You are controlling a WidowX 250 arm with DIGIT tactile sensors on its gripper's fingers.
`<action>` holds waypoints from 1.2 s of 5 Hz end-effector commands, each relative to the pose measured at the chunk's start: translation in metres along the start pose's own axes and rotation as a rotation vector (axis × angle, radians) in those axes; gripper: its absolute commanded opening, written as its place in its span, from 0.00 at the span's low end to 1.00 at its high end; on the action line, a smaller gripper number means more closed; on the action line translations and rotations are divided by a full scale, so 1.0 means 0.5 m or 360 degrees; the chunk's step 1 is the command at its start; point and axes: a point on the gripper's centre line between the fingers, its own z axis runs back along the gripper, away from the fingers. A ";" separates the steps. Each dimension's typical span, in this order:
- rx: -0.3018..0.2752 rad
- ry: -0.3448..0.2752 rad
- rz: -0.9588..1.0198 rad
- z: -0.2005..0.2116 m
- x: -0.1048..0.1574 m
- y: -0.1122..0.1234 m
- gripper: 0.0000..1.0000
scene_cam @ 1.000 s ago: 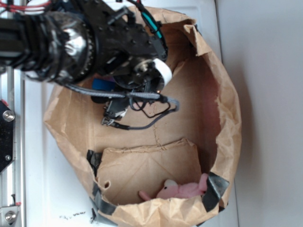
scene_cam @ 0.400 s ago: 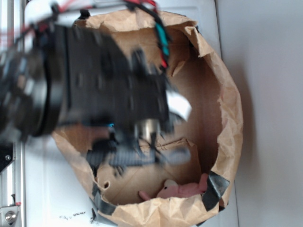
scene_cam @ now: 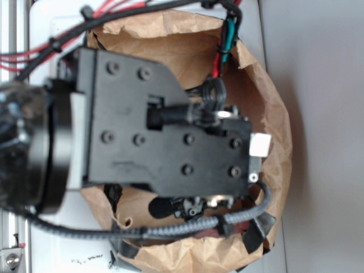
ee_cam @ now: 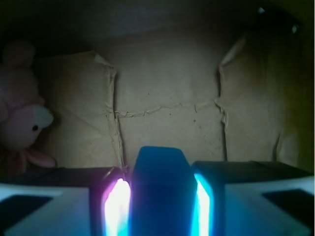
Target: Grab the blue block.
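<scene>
A pink plush toy sits at the far left against the brown paper bag. At centre, the gripper clamps the blue block between its fingers, apparently lifted off the bag's floor.

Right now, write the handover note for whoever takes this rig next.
End effector: shut on the blue block, which sits between the two fingers in the wrist view.
Location: the arm hangs over the brown paper bag and hides most of its inside in the exterior view. The pink plush toy lies at the bag's edge, apart from the block.
Done: block appears gripped.
Left: confirm the hold; whether the block is off the bag floor cannot be told.
</scene>
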 end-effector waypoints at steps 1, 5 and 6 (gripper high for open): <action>-0.0050 -0.0168 0.0057 0.025 0.027 0.038 0.00; -0.0074 -0.0232 -0.0191 0.095 0.033 0.061 0.00; -0.0049 -0.0218 -0.0206 0.093 0.035 0.047 0.00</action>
